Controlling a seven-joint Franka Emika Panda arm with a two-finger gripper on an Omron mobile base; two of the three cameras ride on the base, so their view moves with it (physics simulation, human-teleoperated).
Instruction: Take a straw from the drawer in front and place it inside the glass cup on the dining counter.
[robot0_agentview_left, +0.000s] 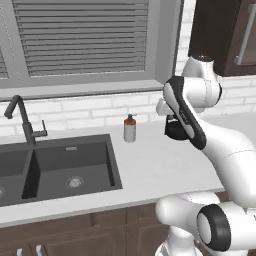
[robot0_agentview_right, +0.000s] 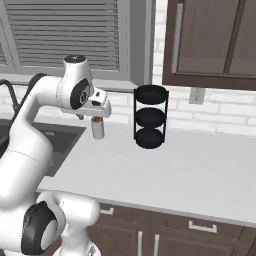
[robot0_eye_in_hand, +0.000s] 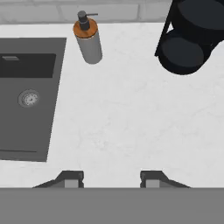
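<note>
End effector (robot0_eye_in_hand: 111, 178) was held open, empty, above white table (robot0_eye_in_hand: 131, 122) betw. sink (robot0_eye_in_hand: 26, 96) & black rack (robot0_eye_in_hand: 188, 39).

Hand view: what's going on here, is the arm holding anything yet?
No. The gripper hangs over the white worktop, jaws apart with nothing between them. Below it are the dark sink, a soap dispenser and a black tiered rack. The drawers under the worktop are shut, and no straw is out yet.
</note>
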